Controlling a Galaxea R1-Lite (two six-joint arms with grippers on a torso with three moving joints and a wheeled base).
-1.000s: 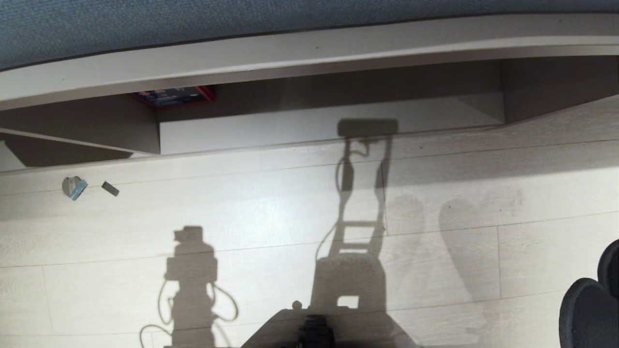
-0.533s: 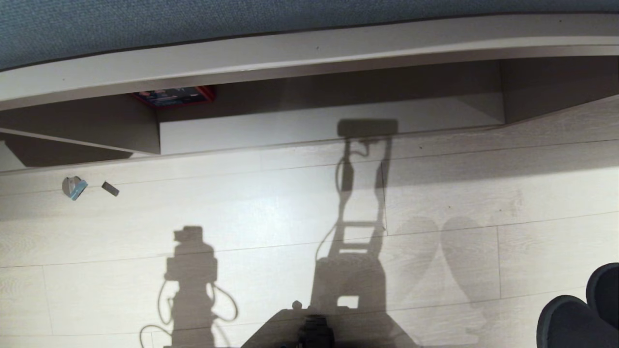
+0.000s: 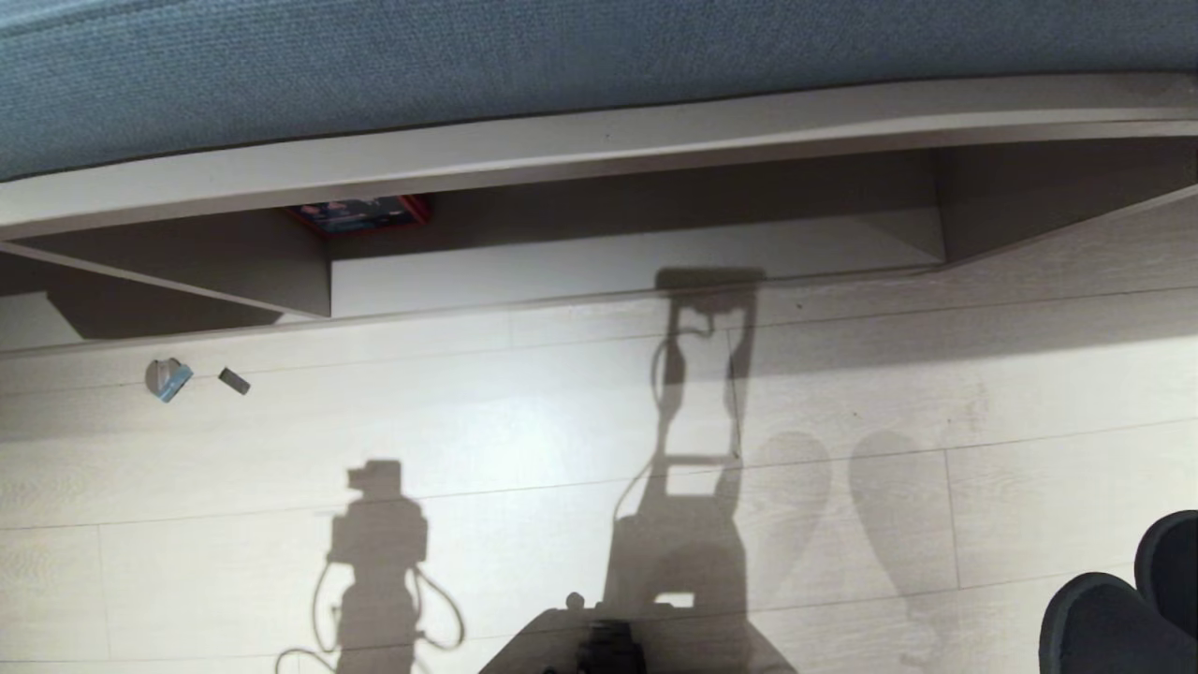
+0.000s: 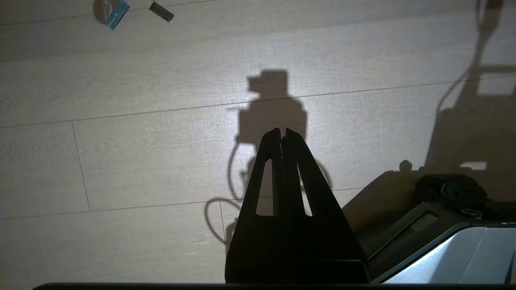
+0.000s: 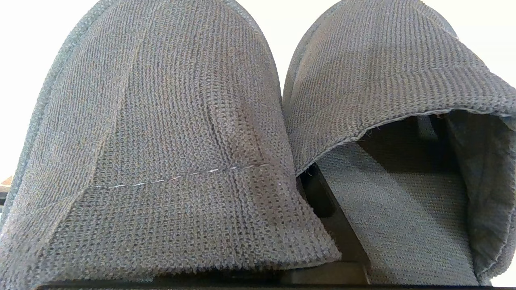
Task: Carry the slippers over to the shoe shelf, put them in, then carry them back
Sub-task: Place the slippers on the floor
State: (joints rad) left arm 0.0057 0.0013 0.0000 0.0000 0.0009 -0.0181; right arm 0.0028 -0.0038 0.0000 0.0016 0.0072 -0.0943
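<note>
Since a second ago the whole head view has slid downward, so the camera moved, not the shoe shelf (image 3: 636, 253); the right gripper (image 5: 322, 209) stays clamped on the slippers (image 3: 1123, 608) low at the robot's right, still to be shelved; the left gripper (image 4: 282, 135) hangs closed and empty over pale plank floor (image 3: 468, 421) near small scraps (image 3: 168, 379).

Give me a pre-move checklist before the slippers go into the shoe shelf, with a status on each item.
1. Both slippers carried together at the right gripper: ok.
2. Right gripper shut on them: ok.
3. Shoe shelf open bay ahead, base board bare: ok.
4. Small red box sits at the upright panel, inside that bay at its left end: ok.
5. Floor scraps lie off to the left, away from the path: ok.
6. Left gripper shut, holding nothing: ok.
</note>
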